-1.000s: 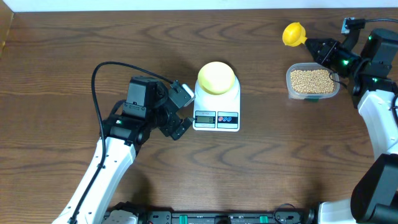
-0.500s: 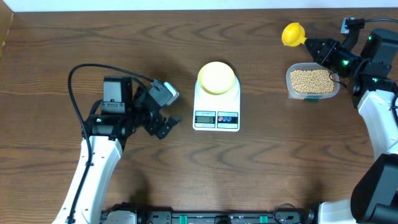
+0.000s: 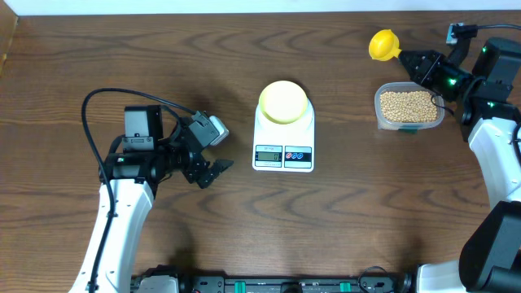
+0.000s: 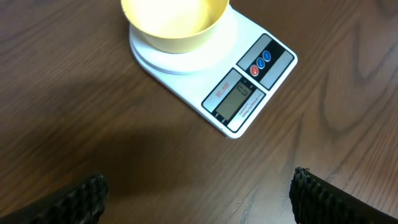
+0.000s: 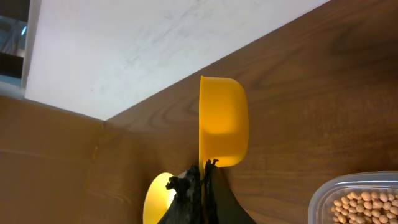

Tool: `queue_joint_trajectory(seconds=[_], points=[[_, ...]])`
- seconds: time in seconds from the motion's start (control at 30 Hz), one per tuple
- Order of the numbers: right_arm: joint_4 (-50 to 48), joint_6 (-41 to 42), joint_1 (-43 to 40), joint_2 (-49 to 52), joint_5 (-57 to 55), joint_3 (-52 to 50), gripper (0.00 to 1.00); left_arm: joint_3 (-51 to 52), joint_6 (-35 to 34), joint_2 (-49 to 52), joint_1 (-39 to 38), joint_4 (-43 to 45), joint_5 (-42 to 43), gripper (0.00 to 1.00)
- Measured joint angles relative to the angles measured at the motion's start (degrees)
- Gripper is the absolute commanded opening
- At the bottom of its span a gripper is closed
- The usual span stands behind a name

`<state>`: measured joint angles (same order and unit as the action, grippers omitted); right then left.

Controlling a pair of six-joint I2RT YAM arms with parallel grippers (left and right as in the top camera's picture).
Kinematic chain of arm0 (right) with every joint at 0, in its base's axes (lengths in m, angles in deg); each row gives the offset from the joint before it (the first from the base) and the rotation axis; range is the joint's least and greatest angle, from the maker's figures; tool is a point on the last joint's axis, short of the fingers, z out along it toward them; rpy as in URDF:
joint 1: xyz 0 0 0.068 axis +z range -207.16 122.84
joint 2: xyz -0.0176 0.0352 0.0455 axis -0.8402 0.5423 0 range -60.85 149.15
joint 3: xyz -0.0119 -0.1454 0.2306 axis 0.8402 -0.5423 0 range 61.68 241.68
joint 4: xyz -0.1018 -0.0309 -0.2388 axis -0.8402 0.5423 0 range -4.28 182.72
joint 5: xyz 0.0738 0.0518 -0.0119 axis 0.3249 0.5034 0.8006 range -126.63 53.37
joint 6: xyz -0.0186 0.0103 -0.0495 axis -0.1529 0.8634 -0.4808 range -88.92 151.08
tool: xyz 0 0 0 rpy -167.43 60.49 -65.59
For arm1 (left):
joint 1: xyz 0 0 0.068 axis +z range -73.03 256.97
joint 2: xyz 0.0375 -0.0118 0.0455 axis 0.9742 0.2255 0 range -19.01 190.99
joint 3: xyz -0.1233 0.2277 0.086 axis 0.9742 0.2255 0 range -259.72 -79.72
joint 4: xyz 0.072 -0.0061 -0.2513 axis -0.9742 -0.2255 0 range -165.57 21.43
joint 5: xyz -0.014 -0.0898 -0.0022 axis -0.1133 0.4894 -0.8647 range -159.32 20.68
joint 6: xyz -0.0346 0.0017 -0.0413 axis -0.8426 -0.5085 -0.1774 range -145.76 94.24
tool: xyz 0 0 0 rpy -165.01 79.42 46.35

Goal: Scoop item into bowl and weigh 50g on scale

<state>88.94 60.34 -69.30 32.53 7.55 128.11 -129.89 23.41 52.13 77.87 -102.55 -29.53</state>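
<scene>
From overhead, the white scale (image 3: 283, 140) sits mid-surface with the pale-yellow bowl (image 3: 283, 102) resting on its platform. The bowl looks empty. Over to the left, the left pincer (image 3: 218, 147) hangs well apart from the scale, jaws spread wide with nothing between them, and a black cable (image 3: 106, 98) loops behind its arm. Far right, the clear tub (image 3: 409, 108) holds the tan grains (image 3: 407, 104), all of them in the tub. Just behind it, the right pincer (image 3: 411, 59) is clamped on the handle of the yellow scoop (image 3: 381, 45), whose cup points away toward the far edge of the brown wooden surface (image 3: 350, 220).

Left wrist view now: the left pincer (image 4: 199, 202) shows two dark fingertips (image 4: 84, 198) at the bottom corners, wide apart, bare wood between them. Ahead lies the scale (image 4: 205, 68), turned at an angle, its grey display (image 4: 239, 99) and three round buttons (image 4: 261, 60) facing this way. The digits are too small to read. The bowl (image 4: 177, 22) sits on top, partly cut by the frame.

Right wrist view: the right pincer (image 5: 202, 183) is pinched tight, its dark fingers pressed together on the scoop (image 5: 224, 121), cup on its side with nothing visible in it. In the bottom right corner, the tub (image 5: 323, 202) shows its grains (image 5: 367, 205).
</scene>
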Motion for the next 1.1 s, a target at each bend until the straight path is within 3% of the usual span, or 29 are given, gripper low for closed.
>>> queue_joint_trajectory(seconds=[1.1], points=[[0.0,0.0,0.0,0.0,0.83,0.0,0.01,0.0,0.37,0.0,0.44,0.37,0.61,0.95]])
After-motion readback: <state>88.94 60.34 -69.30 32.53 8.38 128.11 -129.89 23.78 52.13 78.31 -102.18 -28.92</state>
